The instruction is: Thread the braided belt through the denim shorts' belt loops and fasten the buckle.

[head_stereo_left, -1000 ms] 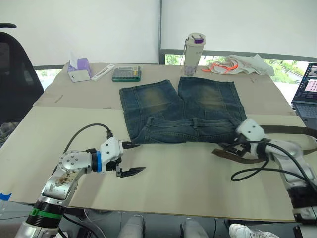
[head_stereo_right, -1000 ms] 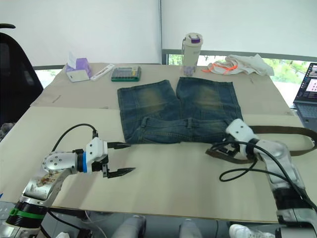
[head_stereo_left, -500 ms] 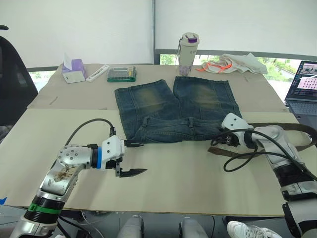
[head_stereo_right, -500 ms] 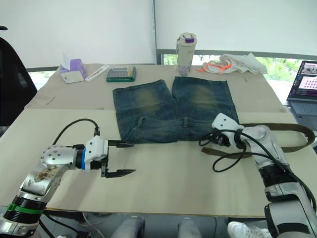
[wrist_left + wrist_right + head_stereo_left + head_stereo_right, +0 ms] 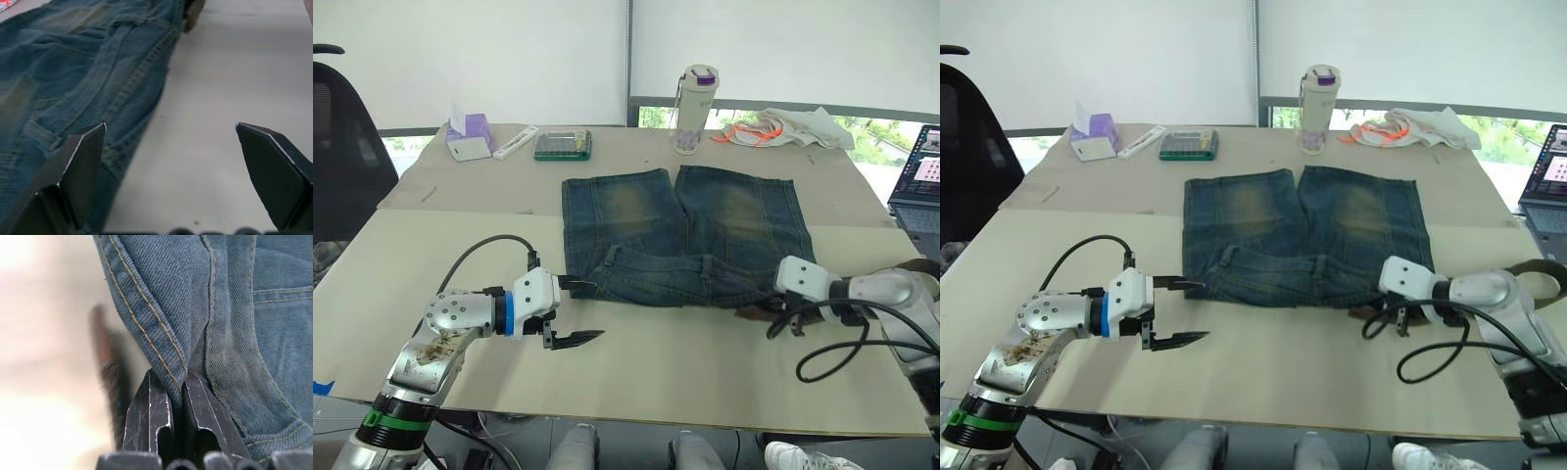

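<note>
Right gripper (image 5: 168, 396): fingers pinched nearly together on a fold of the waistband edge of the denim shorts (image 5: 680, 230); lower right of the head views, at the shorts' right corner. Likely holding the cloth to steady or lift it for threading.
Left gripper (image 5: 576, 311): fingers spread wide, holding nothing; lower left of centre, one fingertip touching or just over the shorts' left waistband corner, the other over bare table. Judged to be waiting to take hold of that corner.
Denim shorts: spread flat mid-table, waistband toward the robot, legs pointing away; this puts the waistband within reach of both arms.
Belt loops (image 5: 702, 262): short strips visible near the left end of the waistband and mid-waistband; no strap through them.
Braided belt (image 5: 1536, 277): brown strap at far right edge, a dark end lying just beside the right gripper (image 5: 108, 372); not yet threaded.
Buckle: cannot make it out.
Table (image 5: 685, 362): pale board.
Upper frame: water bottle (image 5: 696, 96), calculator (image 5: 563, 145), tissue box (image 5: 470, 136), white cloth (image 5: 793, 127), well apart from the work.
</note>
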